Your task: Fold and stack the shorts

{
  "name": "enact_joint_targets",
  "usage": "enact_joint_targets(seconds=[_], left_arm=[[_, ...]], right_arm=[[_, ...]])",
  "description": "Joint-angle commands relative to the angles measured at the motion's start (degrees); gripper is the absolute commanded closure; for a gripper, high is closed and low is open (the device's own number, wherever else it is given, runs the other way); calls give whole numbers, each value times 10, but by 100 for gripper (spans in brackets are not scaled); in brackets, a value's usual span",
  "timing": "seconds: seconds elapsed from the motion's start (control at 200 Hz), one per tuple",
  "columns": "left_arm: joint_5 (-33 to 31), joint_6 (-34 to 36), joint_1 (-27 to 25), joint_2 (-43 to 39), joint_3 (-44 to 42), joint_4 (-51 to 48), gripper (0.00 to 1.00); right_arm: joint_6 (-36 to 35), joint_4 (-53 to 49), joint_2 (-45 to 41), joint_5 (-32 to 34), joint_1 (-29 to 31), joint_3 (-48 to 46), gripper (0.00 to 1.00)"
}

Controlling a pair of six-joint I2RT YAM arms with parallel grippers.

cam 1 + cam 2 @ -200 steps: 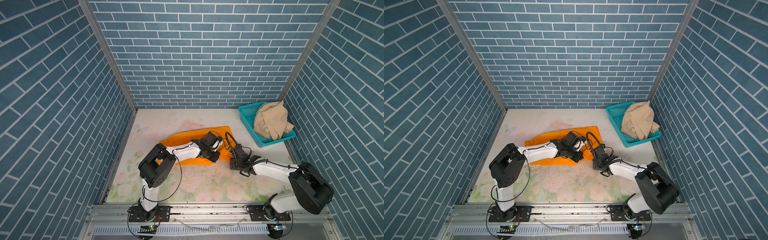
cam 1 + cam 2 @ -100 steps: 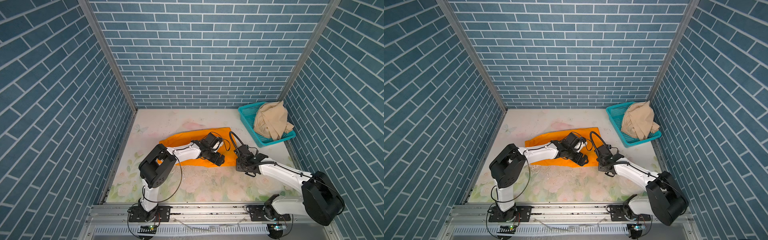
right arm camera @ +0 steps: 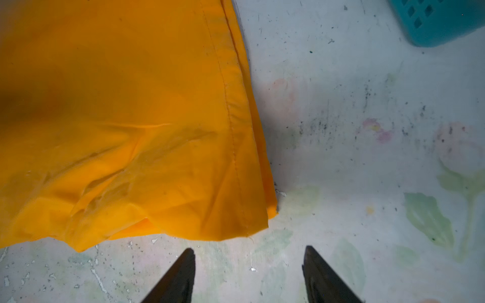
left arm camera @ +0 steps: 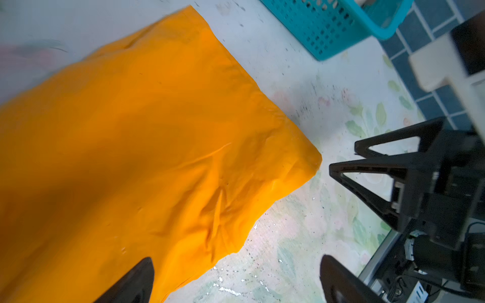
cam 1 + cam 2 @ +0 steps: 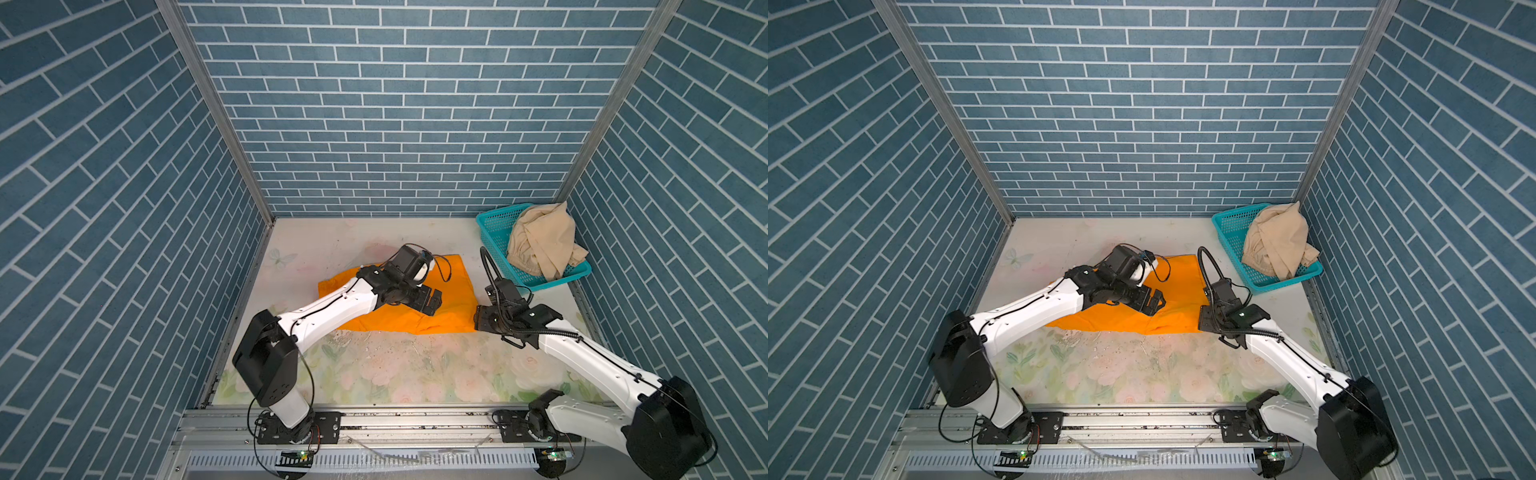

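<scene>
jaws apart on both sides, nothing held
left gripper (image 5: pixel 434 301) hung wide open above the bright orange cloth shorts (image 5: pixel 453 299), flat at the centre of the floral table (image 5: pixel 415 365). right gripper (image 3: pixel 248 250) stood parted and empty at their 5 o'clock corner, where a pinch might have caught one loose layer and undone the fold. crumpled beige cloth shorts (image 5: pixel 540 241) filled the teal perforated plastic basket (image 5: pixel 492 224) at 2 o'clock. no readable writing.

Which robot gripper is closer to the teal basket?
The right gripper. It sits by the corner of the orange shorts, on the near side of the basket. The left gripper hovers over the shorts, farther away.
</scene>
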Motion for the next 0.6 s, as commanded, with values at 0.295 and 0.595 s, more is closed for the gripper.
enact_joint_targets(seconds=[0.295, 0.595], left_arm=[[-73, -101, 202, -172, -225, -28, 0], [-86, -102, 298, -227, -318, -13, 0]], right_arm=[[-74, 75, 149, -89, -36, 30, 62], [-108, -35, 117, -24, -41, 73, 100]])
